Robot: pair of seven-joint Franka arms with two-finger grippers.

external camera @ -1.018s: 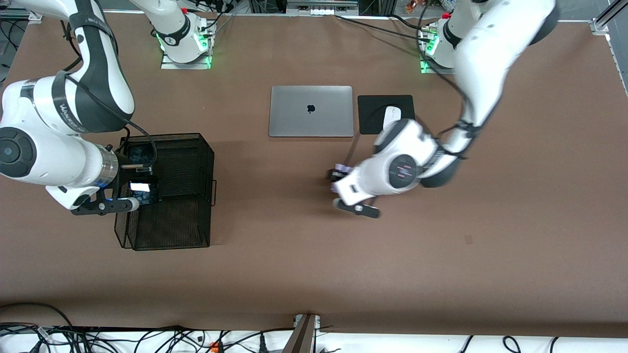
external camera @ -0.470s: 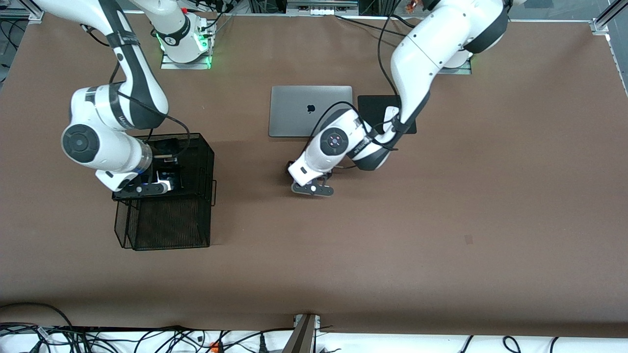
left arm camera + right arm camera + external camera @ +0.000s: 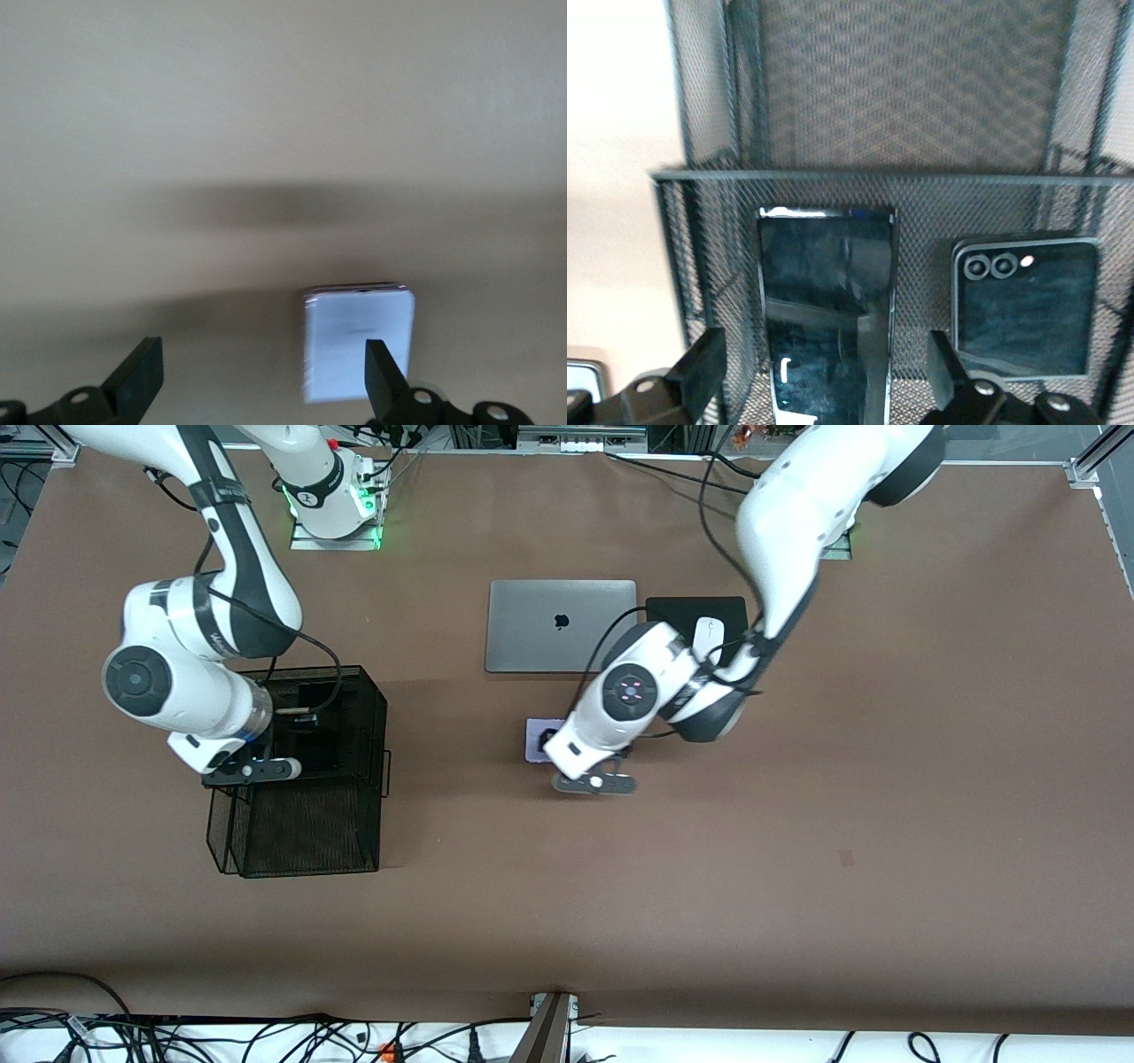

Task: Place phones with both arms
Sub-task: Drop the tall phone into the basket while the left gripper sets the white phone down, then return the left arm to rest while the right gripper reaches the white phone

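Observation:
The pale lavender phone (image 3: 535, 740) lies flat on the table, nearer the front camera than the laptop; it also shows in the left wrist view (image 3: 359, 341). My left gripper (image 3: 556, 746) is open just above it (image 3: 261, 381), with one fingertip (image 3: 383, 376) over the phone's edge. The long slim black phone (image 3: 828, 310) and the small squarish black phone (image 3: 1026, 305) lie side by side in one compartment of the black mesh basket (image 3: 354, 691). My right gripper (image 3: 297, 726) is open and empty above the long phone (image 3: 824, 376).
A silver laptop (image 3: 562, 626) and a white mouse (image 3: 707, 635) on a black pad (image 3: 673, 615) lie farther from the front camera than the lavender phone. The basket's other compartment (image 3: 912, 88) holds nothing.
The left gripper came down with the lavender phone, let it go on the table and drew slightly back. The right gripper lowered the long black phone into the basket and opened.

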